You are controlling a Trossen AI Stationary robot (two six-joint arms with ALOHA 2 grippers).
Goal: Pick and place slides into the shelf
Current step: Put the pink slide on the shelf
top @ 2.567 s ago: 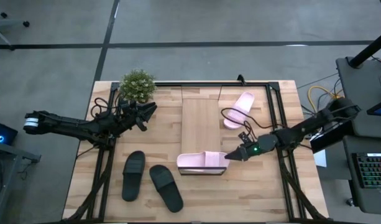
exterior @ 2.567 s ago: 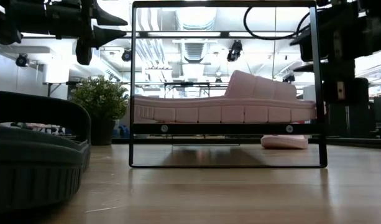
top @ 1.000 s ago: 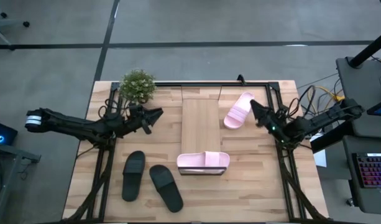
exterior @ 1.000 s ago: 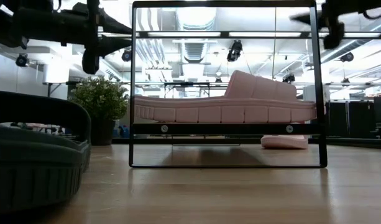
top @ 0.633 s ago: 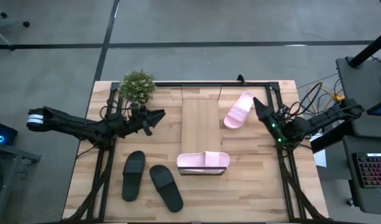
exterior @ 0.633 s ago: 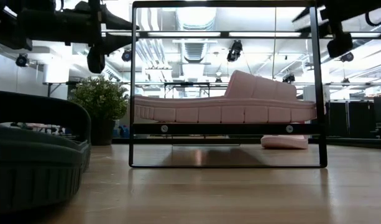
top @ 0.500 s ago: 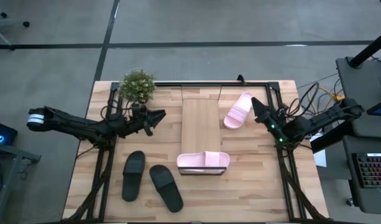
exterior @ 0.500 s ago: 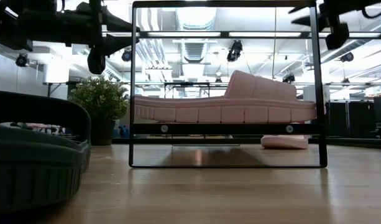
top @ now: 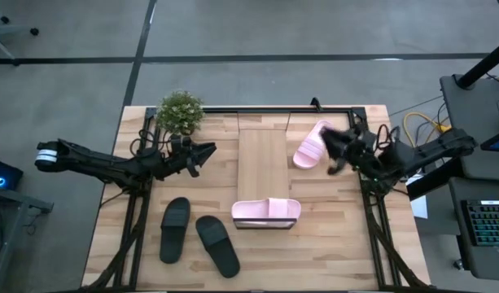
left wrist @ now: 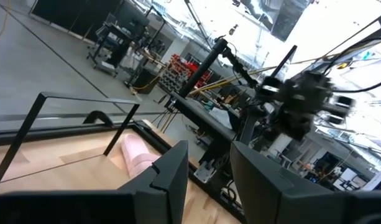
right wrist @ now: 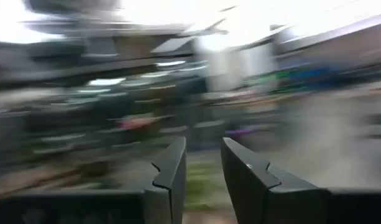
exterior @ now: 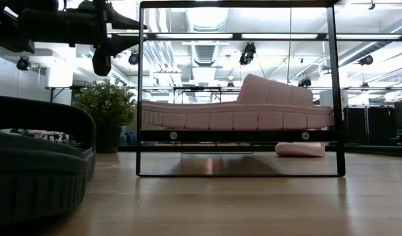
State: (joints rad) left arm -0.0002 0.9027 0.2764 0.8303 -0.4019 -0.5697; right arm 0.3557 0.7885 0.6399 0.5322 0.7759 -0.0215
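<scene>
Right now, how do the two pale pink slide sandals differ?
One pale pink slide sandal lies crosswise on the near end of the light-wood shelf board; the other pale pink slide sandal lies slantwise on the plank tabletop, beside the shelf, next to the right gripper. Both rest sole down.

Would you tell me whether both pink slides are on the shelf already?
No; one pink slide lies on the shelf, while the other rests on the table beside it.
</scene>
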